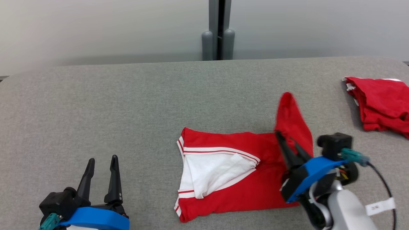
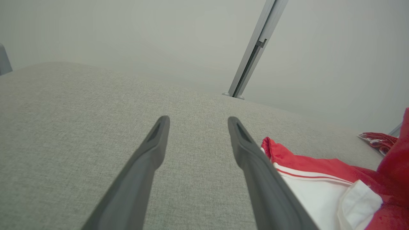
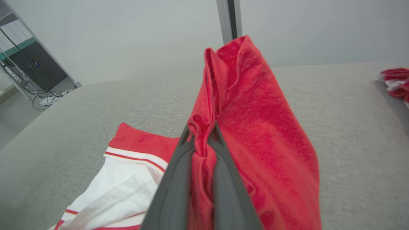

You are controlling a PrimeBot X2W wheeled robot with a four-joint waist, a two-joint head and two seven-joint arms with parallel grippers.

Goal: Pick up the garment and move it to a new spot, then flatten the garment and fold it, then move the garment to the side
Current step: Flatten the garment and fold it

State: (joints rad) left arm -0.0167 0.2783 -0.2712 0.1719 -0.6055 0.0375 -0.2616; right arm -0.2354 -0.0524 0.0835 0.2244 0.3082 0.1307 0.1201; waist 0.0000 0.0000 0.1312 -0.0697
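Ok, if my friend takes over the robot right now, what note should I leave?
Left gripper: open, empty, above the grey table.
Right gripper: shut on a lifted red corner of the garment.
The rest lies mid-table, white lining showing.
Another red garment sits far right.
Done: apparently placed and spread.
Left: finish the fold, move it aside.

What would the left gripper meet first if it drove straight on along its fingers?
Probably the pale wall panel behind the table; the left gripper points past the red garment, which lies to its right. Depth is unclear.
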